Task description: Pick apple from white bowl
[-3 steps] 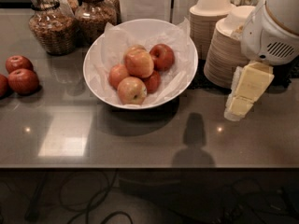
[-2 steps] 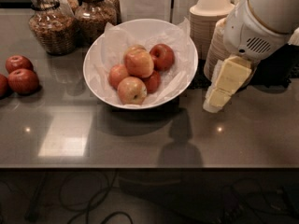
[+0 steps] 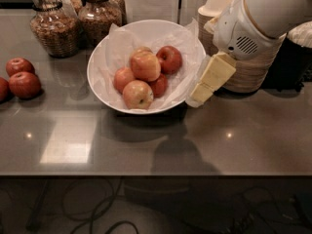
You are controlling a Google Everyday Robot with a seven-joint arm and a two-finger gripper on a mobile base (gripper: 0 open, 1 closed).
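Observation:
The white bowl (image 3: 105, 89) sits mid-counter, lined with crinkled white paper and holding several apples. The apple (image 3: 145, 65), the largest, orange-red with pale yellow patches, rests on top of the pile. A smaller yellow-red apple (image 3: 137, 94) lies in front of it and darker red ones (image 3: 169, 59) beside it. My gripper (image 3: 201, 94), cream-coloured, hangs from the white arm (image 3: 258, 18) at the bowl's right rim, to the right of the apples and well above the counter.
Two glass jars (image 3: 51, 26) of dry food stand at the back left. Loose red apples (image 3: 22, 79) lie at the counter's left. Stacks of beige disposable bowls (image 3: 243, 72) stand behind my arm at the right. The counter's front edge runs along the bottom.
My arm and gripper have moved left, from in front of the stacked bowls to the white bowl's right rim. The apples have not moved.

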